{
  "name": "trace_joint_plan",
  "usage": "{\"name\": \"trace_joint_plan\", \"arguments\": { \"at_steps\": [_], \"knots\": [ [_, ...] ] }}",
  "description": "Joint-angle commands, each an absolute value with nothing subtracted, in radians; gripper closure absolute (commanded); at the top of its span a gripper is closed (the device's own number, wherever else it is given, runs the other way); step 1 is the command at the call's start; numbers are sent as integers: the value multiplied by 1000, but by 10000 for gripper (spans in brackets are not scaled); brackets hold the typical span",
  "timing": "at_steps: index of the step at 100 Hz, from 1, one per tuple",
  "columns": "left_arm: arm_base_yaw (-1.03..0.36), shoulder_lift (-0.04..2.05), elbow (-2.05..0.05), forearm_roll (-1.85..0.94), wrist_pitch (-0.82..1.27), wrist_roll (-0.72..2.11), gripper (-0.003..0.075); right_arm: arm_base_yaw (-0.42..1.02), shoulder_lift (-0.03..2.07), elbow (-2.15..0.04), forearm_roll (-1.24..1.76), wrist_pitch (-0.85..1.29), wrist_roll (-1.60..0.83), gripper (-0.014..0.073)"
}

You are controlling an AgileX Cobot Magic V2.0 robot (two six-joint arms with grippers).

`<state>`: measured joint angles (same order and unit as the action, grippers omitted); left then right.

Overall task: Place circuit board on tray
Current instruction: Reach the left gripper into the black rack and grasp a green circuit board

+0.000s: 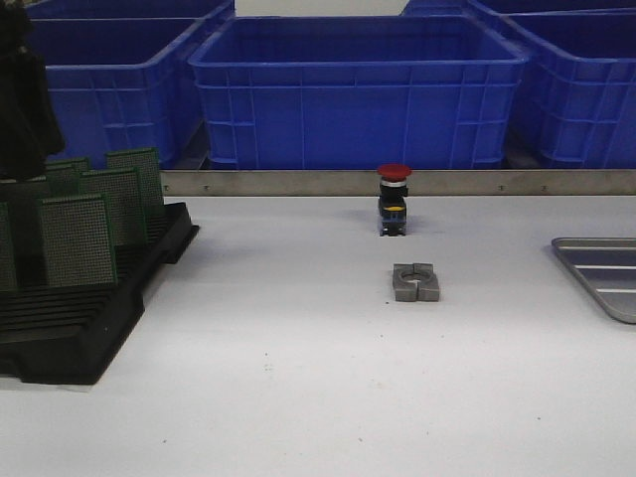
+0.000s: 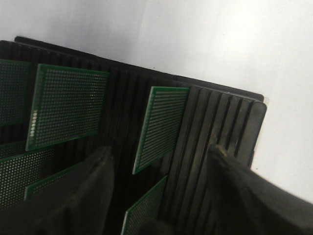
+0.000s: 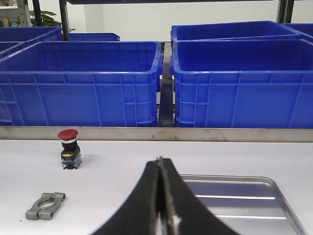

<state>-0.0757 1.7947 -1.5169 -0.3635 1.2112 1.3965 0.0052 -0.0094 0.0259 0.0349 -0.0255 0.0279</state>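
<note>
Several green perforated circuit boards (image 1: 78,240) stand upright in the black slotted rack (image 1: 89,328) at the table's left. In the left wrist view my left gripper (image 2: 160,149) is open above the rack (image 2: 220,112), its dark fingers (image 2: 98,171) on either side of one circuit board (image 2: 164,122) without touching it. The left arm (image 1: 20,99) shows as a dark mass over the rack in the front view. The silver ribbed tray (image 1: 596,263) lies at the right edge. My right gripper (image 3: 160,160) is shut with nothing in it, just in front of the tray (image 3: 274,188).
A red-capped push button (image 1: 394,199) and a grey metal clamp piece (image 1: 415,282) sit mid-table between rack and tray. Big blue crates (image 1: 358,89) stand behind a metal rail (image 1: 298,182) at the back.
</note>
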Motion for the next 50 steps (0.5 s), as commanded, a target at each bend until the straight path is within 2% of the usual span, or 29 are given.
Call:
{"name": "trace_joint_plan", "arguments": {
  "at_steps": [1, 50],
  "knots": [
    [-77, 1760, -1551, -405, 1188, 1431, 322, 5, -32, 12, 25, -106, 25, 662],
    [-77, 1816, -1551, -406, 1117, 1464, 322, 5, -32, 12, 25, -106, 25, 662]
  ]
}}
